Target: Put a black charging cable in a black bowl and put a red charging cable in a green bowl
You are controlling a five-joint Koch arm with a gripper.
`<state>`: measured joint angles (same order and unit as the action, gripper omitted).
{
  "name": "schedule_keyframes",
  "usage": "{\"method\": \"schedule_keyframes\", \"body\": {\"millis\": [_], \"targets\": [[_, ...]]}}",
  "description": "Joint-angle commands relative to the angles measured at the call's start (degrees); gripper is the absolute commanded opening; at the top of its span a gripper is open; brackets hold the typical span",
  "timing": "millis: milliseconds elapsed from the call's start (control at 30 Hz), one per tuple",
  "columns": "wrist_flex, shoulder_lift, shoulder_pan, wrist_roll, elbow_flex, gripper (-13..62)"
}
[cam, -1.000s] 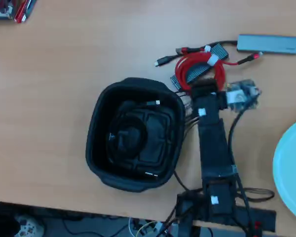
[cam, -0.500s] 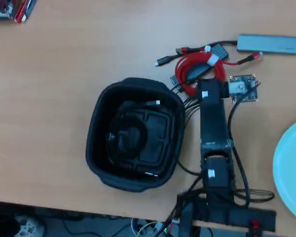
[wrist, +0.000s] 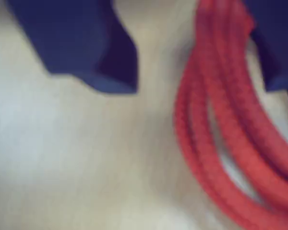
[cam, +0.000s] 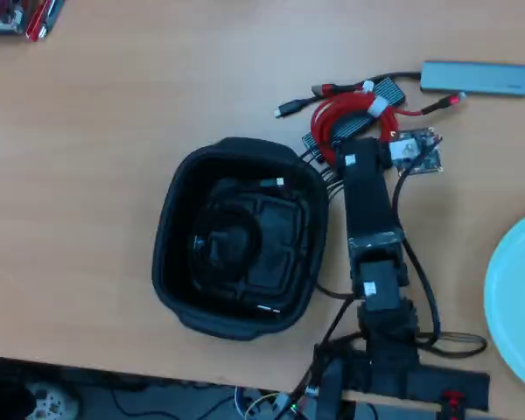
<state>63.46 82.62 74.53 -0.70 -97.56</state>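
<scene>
In the wrist view my gripper (wrist: 197, 81) is open, its two dark blue jaws standing wide apart just above the table. Strands of the red charging cable (wrist: 216, 139) run between them, close to the right jaw. From overhead, the red charging cable (cam: 343, 118) lies coiled with a white tie, and the arm's (cam: 367, 210) tip sits over the coil's near edge. The black bowl (cam: 171, 232) stands left of the arm, with the black charging cable (cam: 217, 219) coiled inside it. At the right edge a slice of the green bowl (cam: 518, 297) shows.
A grey hub (cam: 477, 77) with a short black cable lies just beyond the red coil. A dark ribbed strip (cam: 381, 94) lies under the coil. Red-handled tools (cam: 26, 17) sit at the top left corner. The robot's loose wires (cam: 420, 289) trail beside the arm.
The arm has reached further out and swung slightly left in the overhead view. Its tip now lies on the red coil's near edge. The coil and both bowls have stayed put.
</scene>
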Motion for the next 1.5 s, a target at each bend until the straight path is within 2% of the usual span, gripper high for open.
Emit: {"method": "schedule_keyframes", "body": {"millis": [0,167,567,633,667,767,867,1133,1467], "targets": [[-1.7,0.4,-0.6,1.5,3.5,26.9],[-2.1,0.1,-3.7,1.3,3.5,26.3],[-2.5,-9.2,-5.2,2.8,8.1,24.3],[-2.5,-9.8,-4.9,4.6,8.3,18.6],[-2.5,-9.8,-4.8,5.4,8.3,13.1],[-2.5,-9.8,-4.7,6.4,8.3,-9.8],[-2.5,-9.8,-4.5,7.5,8.3,-4.7],[-2.7,-8.6,-4.5,8.6,9.1,-6.8],[-6.2,9.8,-3.5,8.0,9.1,-6.8]]}}
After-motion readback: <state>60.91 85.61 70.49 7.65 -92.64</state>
